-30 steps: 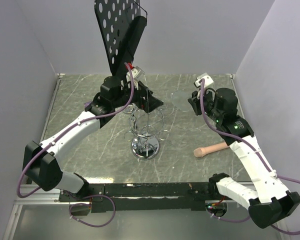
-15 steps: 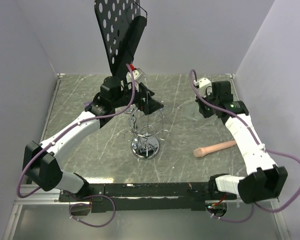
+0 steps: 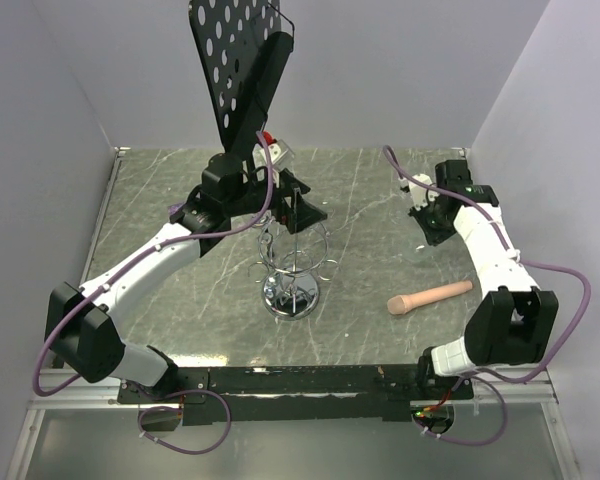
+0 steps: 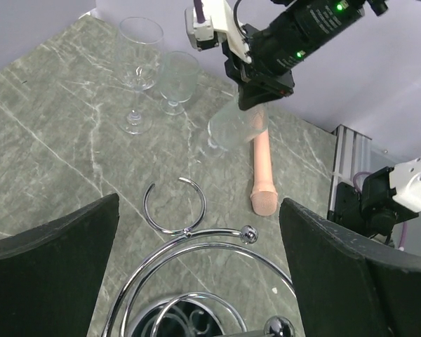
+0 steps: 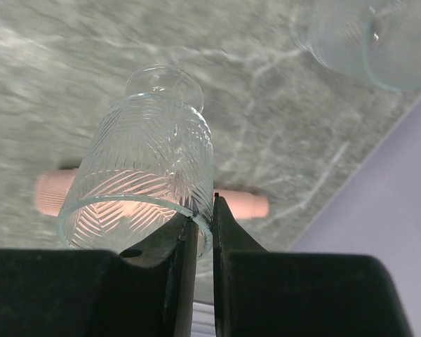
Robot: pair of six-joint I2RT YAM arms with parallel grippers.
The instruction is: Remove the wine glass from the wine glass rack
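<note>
Extending far forward, right claw (image 5: 205, 210) pinches wine glass (image 5: 144, 189) rim; left claw (image 4: 198, 210) gapes.

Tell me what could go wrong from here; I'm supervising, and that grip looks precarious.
1. The right tool pinches the wine glass only by its thin rim, so the glass could pivot, slip or chip.
2. The pink microphone lies on the table close to it; a foot set down on it would probably tip.
3. A tall glass and a short glass stand nearby; a wide swing might knock them.
</note>
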